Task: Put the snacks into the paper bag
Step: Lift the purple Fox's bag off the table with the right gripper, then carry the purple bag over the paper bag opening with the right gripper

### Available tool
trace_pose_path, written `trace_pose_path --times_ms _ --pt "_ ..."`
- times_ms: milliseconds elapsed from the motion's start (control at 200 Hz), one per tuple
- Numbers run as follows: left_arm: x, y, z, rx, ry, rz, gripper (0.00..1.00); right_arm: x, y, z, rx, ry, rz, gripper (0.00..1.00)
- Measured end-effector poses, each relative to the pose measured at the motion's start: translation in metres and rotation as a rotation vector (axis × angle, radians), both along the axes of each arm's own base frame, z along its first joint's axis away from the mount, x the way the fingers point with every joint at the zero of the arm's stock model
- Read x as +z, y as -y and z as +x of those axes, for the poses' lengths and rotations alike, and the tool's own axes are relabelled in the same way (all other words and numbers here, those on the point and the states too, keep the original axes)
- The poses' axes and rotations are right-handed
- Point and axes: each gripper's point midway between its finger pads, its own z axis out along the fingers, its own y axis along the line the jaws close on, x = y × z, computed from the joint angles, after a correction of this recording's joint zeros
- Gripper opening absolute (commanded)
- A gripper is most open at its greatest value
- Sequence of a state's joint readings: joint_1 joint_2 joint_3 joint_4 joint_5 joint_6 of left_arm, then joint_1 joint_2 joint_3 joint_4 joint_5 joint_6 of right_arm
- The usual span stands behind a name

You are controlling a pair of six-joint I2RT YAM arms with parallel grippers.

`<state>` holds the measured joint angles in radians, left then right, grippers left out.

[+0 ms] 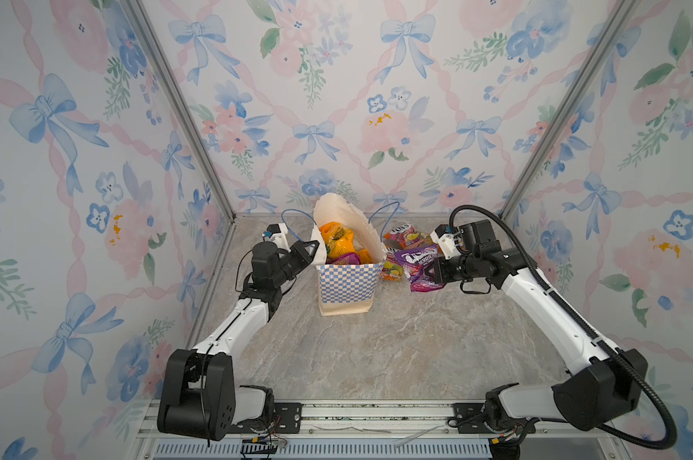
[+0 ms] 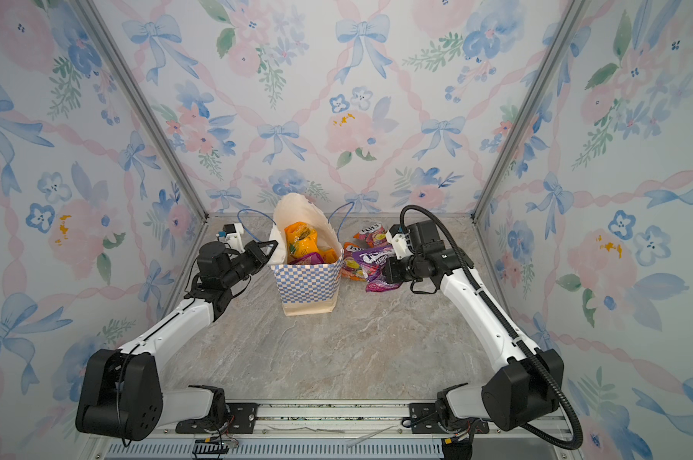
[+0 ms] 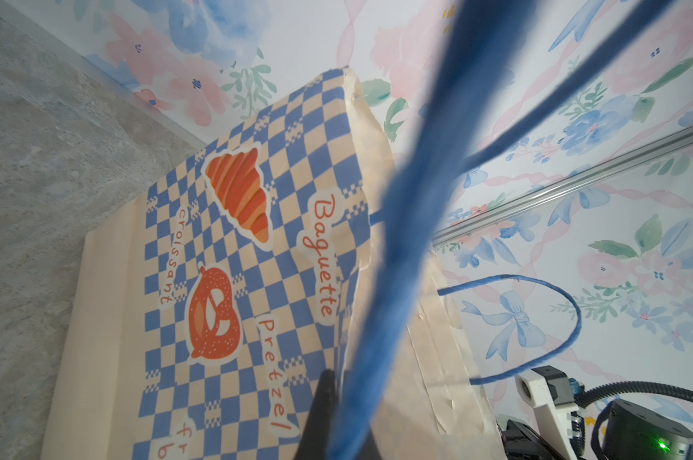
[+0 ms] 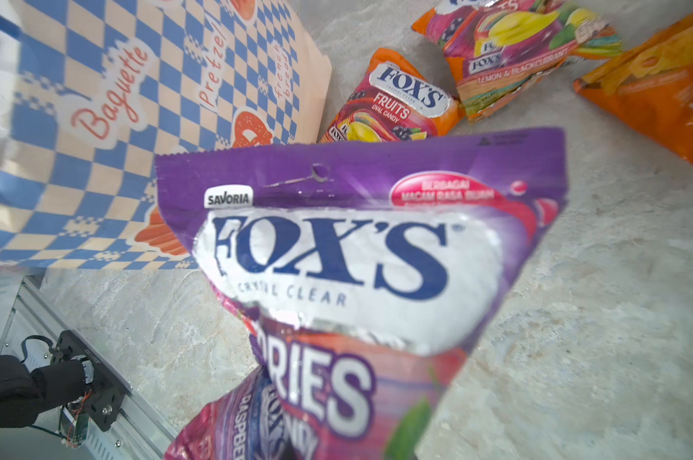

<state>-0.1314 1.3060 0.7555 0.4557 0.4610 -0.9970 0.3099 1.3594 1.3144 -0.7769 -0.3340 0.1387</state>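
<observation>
The cream paper bag (image 1: 349, 284) (image 2: 307, 286) with its blue checkered band stands upright and open at the back middle in both top views. Orange and yellow snacks (image 1: 337, 238) and a magenta pack (image 1: 343, 259) lie inside it. My left gripper (image 1: 315, 249) (image 2: 271, 249) is shut on the bag's left rim beside a blue cord handle (image 3: 380, 278); one dark finger (image 3: 322, 414) shows against the paper. My right gripper (image 1: 428, 275) (image 2: 384, 273) is shut on the lower end of a purple FOX'S packet (image 4: 357, 255) (image 1: 416, 261), just right of the bag. Its fingers are visible in the top views.
On the marble table right of the bag lie an orange FOX'S fruits packet (image 4: 396, 107) (image 1: 392, 273), a lemon and blackcurrant packet (image 4: 528, 51) (image 1: 404, 235), and an orange chip bag (image 4: 663, 91). Floral walls close in the back and sides. Metal rails (image 1: 337, 418) run along the front.
</observation>
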Motion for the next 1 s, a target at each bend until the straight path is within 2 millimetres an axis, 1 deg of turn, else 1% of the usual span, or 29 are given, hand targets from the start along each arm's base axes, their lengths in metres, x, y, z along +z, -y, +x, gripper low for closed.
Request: trace_pose_path --times_ms 125,300,400,495,650,715,800,890,1000 --pt "0.000 0.001 0.000 -0.001 0.000 -0.001 0.00 0.018 0.004 -0.003 -0.019 0.042 0.017 0.00" --pt "0.000 0.002 -0.001 -0.005 -0.001 -0.003 0.00 0.038 0.009 -0.008 -0.044 0.077 0.041 0.00" --pt "0.000 0.002 -0.001 -0.005 -0.001 -0.003 0.00 0.054 0.012 -0.012 -0.061 0.111 0.057 0.00" --pt "0.000 0.002 -0.001 -0.005 -0.001 -0.003 0.00 0.077 0.013 -0.014 -0.080 0.160 0.089 0.00" --pt "0.001 0.002 -0.001 -0.005 0.001 -0.004 0.00 0.124 0.015 -0.023 -0.115 0.264 0.170 0.00" --pt "0.001 0.002 -0.001 -0.005 0.001 -0.004 0.00 0.144 0.013 -0.027 -0.120 0.307 0.205 0.00" --pt "0.001 0.002 -0.001 -0.005 0.001 -0.004 0.00 0.170 0.002 -0.031 -0.103 0.374 0.243 0.00" --pt "0.001 0.002 -0.001 -0.006 0.001 -0.004 0.00 0.195 -0.022 -0.042 -0.044 0.437 0.274 0.00" --pt "0.001 0.002 -0.001 -0.006 0.002 -0.004 0.00 0.217 -0.050 -0.049 0.015 0.494 0.303 0.00"
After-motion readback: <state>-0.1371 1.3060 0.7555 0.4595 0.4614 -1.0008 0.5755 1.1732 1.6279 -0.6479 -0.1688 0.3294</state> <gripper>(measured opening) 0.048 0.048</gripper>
